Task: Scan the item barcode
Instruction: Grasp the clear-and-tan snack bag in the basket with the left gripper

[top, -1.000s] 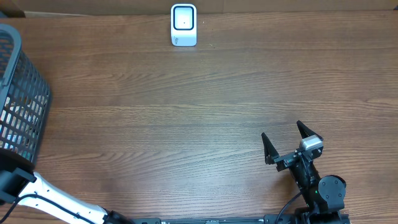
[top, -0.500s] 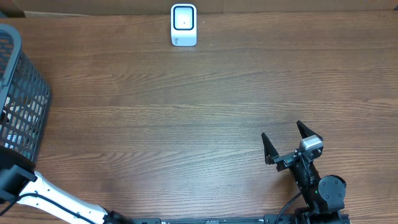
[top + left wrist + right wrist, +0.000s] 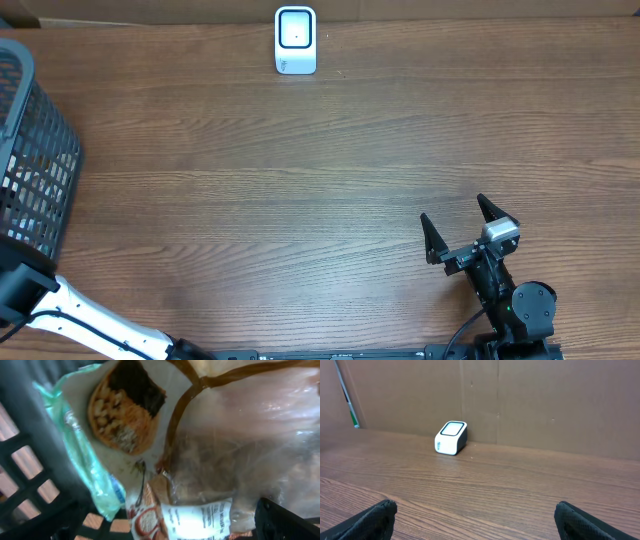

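Wood table [image 3: 300, 180], scanner [image 3: 295, 40] at rear, basket [image 3: 45, 165] L side

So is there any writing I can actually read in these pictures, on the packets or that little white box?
Nothing here reads clearly.
White label on the clear bag: printed lines, too blurred to read.
Green-edged packet: a food picture, no legible words.
White box: small marks on its side, too small to read.

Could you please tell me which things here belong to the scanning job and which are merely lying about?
For the job: barcode scanner; basket; snack packets inside it; left gripper, open near them.
Lying about: cardboard backdrop; thin rod against it.
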You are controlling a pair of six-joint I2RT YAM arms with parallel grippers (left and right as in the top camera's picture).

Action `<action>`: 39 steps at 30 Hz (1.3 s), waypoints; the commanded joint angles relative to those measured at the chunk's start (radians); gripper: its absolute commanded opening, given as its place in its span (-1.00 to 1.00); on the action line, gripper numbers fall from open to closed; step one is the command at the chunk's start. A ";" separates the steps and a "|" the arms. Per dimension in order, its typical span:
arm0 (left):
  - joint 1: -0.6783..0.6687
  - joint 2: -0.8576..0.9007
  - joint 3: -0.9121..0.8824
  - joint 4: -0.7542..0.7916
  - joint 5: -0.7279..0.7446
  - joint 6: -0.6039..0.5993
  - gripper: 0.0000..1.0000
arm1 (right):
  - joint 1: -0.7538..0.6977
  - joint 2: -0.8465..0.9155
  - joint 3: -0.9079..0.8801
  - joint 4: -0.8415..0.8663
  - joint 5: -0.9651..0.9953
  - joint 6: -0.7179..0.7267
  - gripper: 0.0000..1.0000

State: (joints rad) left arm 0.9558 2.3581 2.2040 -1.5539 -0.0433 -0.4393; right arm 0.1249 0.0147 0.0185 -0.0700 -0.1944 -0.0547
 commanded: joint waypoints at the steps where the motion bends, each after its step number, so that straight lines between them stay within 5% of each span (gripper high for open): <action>1: 0.000 0.003 -0.062 0.042 -0.035 -0.014 1.00 | 0.004 -0.012 -0.011 0.005 0.008 0.001 0.99; 12: -0.003 0.003 -0.090 0.162 -0.016 -0.010 0.87 | 0.004 -0.012 -0.011 0.005 0.008 0.001 1.00; 22: -0.021 0.005 -0.103 0.226 -0.007 -0.011 0.25 | 0.004 -0.012 -0.011 0.005 0.008 0.001 1.00; 27: -0.049 0.005 -0.105 0.247 -0.008 -0.010 -0.40 | 0.004 -0.012 -0.011 0.005 0.008 0.002 1.00; 31: -0.057 0.005 -0.105 0.254 -0.008 -0.010 -0.45 | 0.004 -0.012 -0.011 0.005 0.008 0.001 1.00; 35: -0.058 0.004 -0.105 0.253 -0.008 -0.010 -0.91 | 0.004 -0.012 -0.011 0.005 0.008 0.001 1.00; 39: -0.058 0.003 -0.099 0.249 -0.008 -0.010 -0.91 | 0.004 -0.012 -0.011 0.005 0.008 0.001 1.00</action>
State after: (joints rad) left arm 0.9096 2.3436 2.1155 -1.2919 -0.0650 -0.4580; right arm 0.1249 0.0147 0.0185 -0.0700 -0.1944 -0.0559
